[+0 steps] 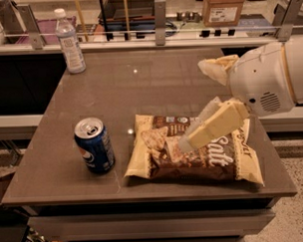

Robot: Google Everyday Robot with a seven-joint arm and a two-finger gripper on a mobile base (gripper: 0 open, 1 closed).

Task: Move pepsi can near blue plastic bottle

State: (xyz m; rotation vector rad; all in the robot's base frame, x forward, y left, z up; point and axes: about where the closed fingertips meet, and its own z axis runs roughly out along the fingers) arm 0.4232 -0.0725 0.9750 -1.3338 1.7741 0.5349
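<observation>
The pepsi can [94, 145] stands upright near the front left edge of the brown table [160, 83]. The blue plastic bottle [69, 41] stands upright at the table's far left corner, well apart from the can. My gripper [188, 141] reaches in from the right on a white arm and hovers above the chip bag, to the right of the can. It holds nothing that I can see.
A brown and cream chip bag [192, 154] lies flat at the front middle and right of the table, right of the can. Behind the table runs a counter with a glass rail [160, 15], a cardboard box [222, 6] and clutter.
</observation>
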